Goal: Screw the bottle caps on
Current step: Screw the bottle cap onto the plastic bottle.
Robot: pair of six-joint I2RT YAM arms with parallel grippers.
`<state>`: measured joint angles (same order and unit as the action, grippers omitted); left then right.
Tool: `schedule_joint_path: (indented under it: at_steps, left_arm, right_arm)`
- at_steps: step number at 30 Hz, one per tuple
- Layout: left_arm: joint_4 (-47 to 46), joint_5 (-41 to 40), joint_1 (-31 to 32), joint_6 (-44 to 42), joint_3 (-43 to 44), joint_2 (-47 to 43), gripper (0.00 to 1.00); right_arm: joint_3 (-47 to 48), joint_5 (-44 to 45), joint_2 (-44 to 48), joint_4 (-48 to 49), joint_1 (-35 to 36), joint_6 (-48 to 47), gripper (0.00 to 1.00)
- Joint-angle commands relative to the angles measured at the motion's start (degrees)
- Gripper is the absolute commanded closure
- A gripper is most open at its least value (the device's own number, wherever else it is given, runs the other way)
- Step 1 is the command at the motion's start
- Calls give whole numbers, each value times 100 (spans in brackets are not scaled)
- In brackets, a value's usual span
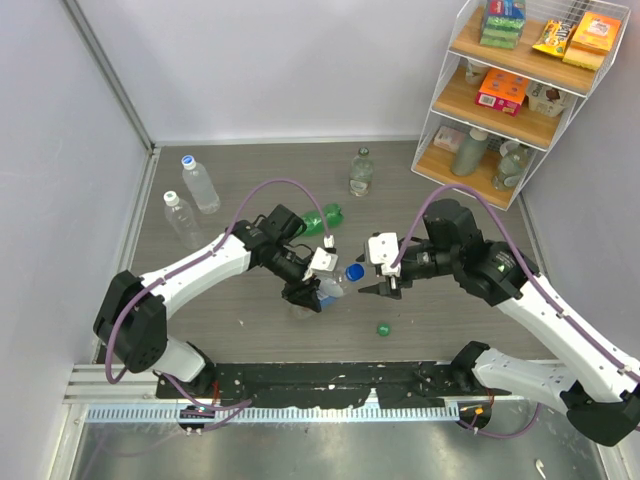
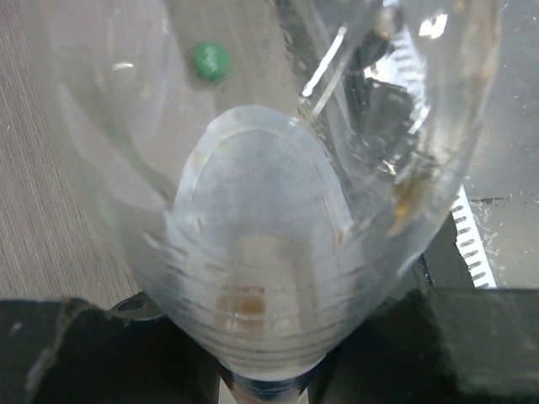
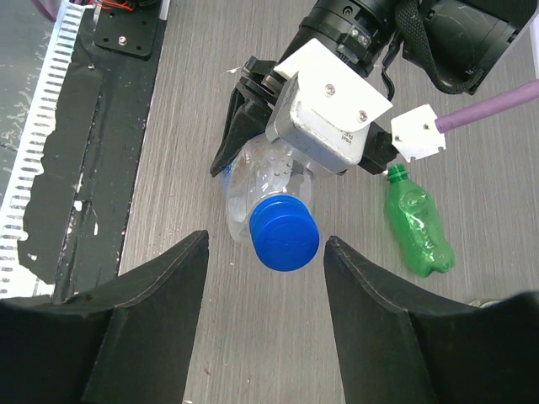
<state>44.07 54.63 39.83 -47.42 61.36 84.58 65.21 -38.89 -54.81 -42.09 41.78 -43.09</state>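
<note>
My left gripper (image 1: 305, 295) is shut on a clear bottle (image 1: 330, 287) and holds it tilted above the table, neck toward the right arm. A blue cap (image 1: 354, 271) sits on its neck. In the right wrist view this blue cap (image 3: 285, 235) lies between the spread fingers of my open right gripper (image 3: 265, 244), untouched. The clear bottle (image 2: 269, 210) fills the left wrist view. A green cap (image 1: 382, 327) lies loose on the table, also seen through the bottle (image 2: 209, 61). A green bottle (image 1: 325, 217) lies on its side, uncapped (image 3: 418, 220).
Two clear bottles stand at the back left, one with a blue cap (image 1: 200, 183) and one with a white cap (image 1: 182, 218). A clear bottle with a dark cap (image 1: 361, 172) stands at the back. A wire shelf (image 1: 520, 90) with snacks stands at the back right.
</note>
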Motion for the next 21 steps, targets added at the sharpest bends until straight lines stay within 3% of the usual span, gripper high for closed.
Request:
schedule_joint_path:
  at_steps: [1,17,21]
  left_arm:
    - [49,232,16,-162,157,-187,96]
    - [66,206,33,-189,218,-108,97]
    - [-117,215,33,-32,174,-143,97]
  right_arm:
    - [273,-83,-92,122,14,117,38]
    - [387,-197,-197,43,14,319,46]
    - [422,-171,-276,-80,23,371,63]
